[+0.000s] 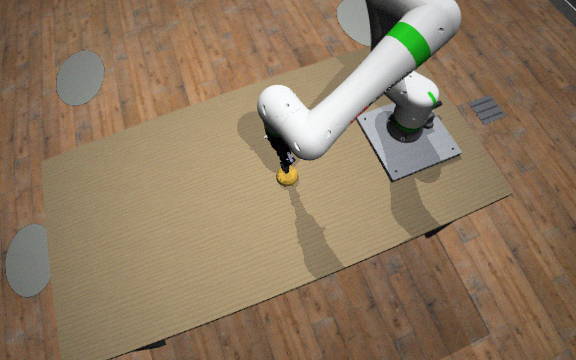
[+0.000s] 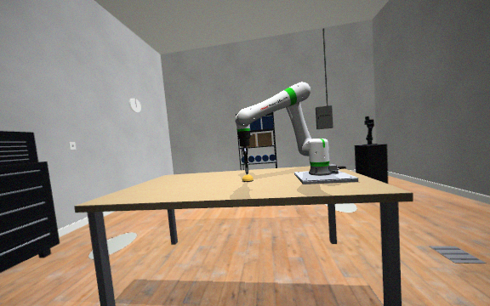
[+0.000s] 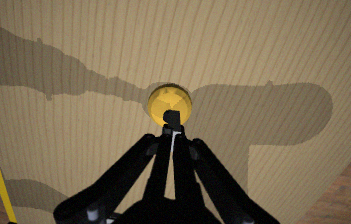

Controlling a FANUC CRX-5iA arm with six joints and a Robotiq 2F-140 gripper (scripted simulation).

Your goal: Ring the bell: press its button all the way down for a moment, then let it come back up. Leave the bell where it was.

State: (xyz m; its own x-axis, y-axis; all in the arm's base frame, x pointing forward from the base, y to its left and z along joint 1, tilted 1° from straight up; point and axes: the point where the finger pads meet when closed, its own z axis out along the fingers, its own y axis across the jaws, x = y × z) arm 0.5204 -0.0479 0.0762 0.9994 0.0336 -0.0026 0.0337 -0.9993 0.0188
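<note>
A small yellow dome bell [image 1: 287, 176] sits on the tan table top, near its middle toward the robot base; it also shows in the side view [image 2: 247, 178] and in the wrist view [image 3: 170, 104]. My black gripper [image 1: 286, 164] points straight down over it, fingers shut with nothing between them. In the wrist view the joined fingertips [image 3: 172, 120] lie over the centre of the bell and hide its button. In the side view the fingertips [image 2: 246, 172] reach the top of the bell. I cannot tell how far down the button is.
The arm's grey base plate [image 1: 408, 142] stands on the table's back right part. The arm's long shadow [image 1: 313, 235] falls across the table toward its front edge.
</note>
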